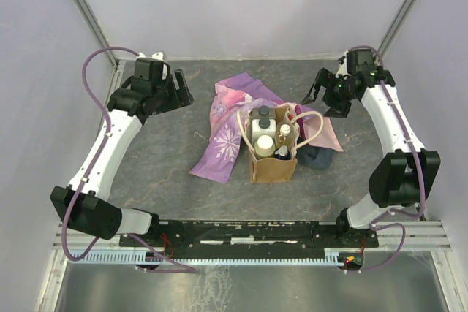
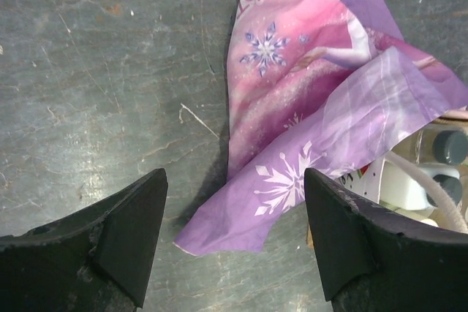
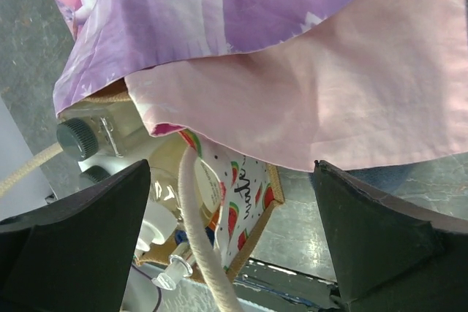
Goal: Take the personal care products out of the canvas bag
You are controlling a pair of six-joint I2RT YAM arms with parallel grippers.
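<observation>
two claws hang over a grey table (image 1: 161, 166), both with fingers spread wide and nothing between them. the left claw (image 2: 234, 210) is at the far left, well away from the bag and looking down at bare table and the edge of a cloth. the right claw (image 3: 230, 202) is at the far right, nearer the bag.

the bag (image 1: 272, 167), small and tan with a white watermelon panel, stands upright in the middle of the table. all the bottles are inside it, standing upright and packed close, so nothing is out yet. a white bottle (image 1: 262, 122) with a dark cap sits at the far left corner. a round bottle (image 1: 284, 132) with a cream cap is beside it. a dark blue bottle (image 1: 282, 153) with a clear top is nearer the front.

the step in hand looks like the first reach into the bag. the right claw seems better placed. it would do well to come straight down over one cap, fingers on either side of the neck, and lift straight up so the neighbours are not dragged along. the bag looks light and may rise with the bottle, so the left claw could steady its rim.

two cream handles (image 1: 313, 126) loop loosely over and beside the opening and could snag a finger. a purple and pink cloth (image 1: 225, 142) lies behind and to the left of the bag, with a pink part against its right side. a dark blue bundle (image 1: 316, 156), which i cannot identify, lies just right of the bag.
</observation>
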